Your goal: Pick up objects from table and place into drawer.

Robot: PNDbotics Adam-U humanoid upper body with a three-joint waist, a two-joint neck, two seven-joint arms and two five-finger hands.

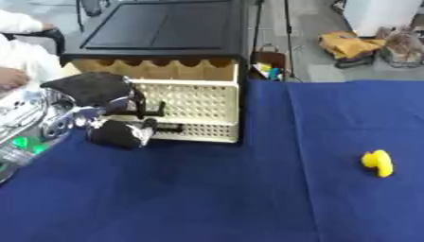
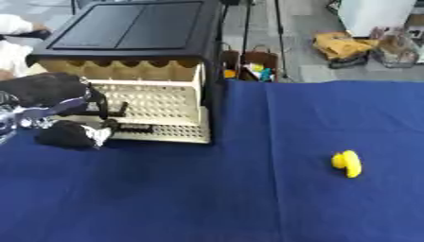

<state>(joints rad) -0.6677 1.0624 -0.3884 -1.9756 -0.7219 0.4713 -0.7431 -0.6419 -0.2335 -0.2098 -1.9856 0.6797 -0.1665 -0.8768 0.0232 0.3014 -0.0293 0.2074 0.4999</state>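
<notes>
Left hand (image 1: 116, 113) curled at the drawer (image 1: 186, 111) front, grip unclear; pull it straight out before fetching yellow toy (image 1: 377, 163).

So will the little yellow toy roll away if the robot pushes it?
Probably not far. The yellow toy looks lumpy, not round like a ball, so it would likely slide or tip on the blue cloth. It looks small, so probably light.
</notes>
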